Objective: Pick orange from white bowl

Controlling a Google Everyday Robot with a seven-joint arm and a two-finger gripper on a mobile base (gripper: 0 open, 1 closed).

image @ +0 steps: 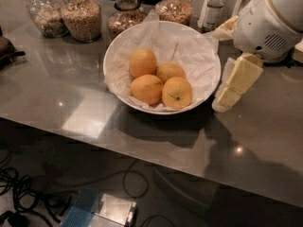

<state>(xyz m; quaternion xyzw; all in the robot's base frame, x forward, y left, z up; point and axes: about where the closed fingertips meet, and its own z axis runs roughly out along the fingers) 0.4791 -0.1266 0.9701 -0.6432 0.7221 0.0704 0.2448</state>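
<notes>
The white bowl (142,109), lined with crumpled white paper, stands on the grey counter and holds several oranges. The orange (177,92) with a dark stem dimple and thin dark line lies at the bowl's front right. Three similar oranges lie beside it, at the back left (143,63), in the middle (170,71) and at the front left (147,89). My gripper (220,103), cream-coloured, hangs from the white arm housing (265,27) just outside the bowl's right rim, pointing down to the counter. It holds nothing that I can see.
Glass jars of grains (81,17) and a bottle (214,6) line the back of the counter behind the bowl. A dark object (7,48) lies at the left edge. The counter's front edge runs below the bowl, with cables (28,193) on the floor.
</notes>
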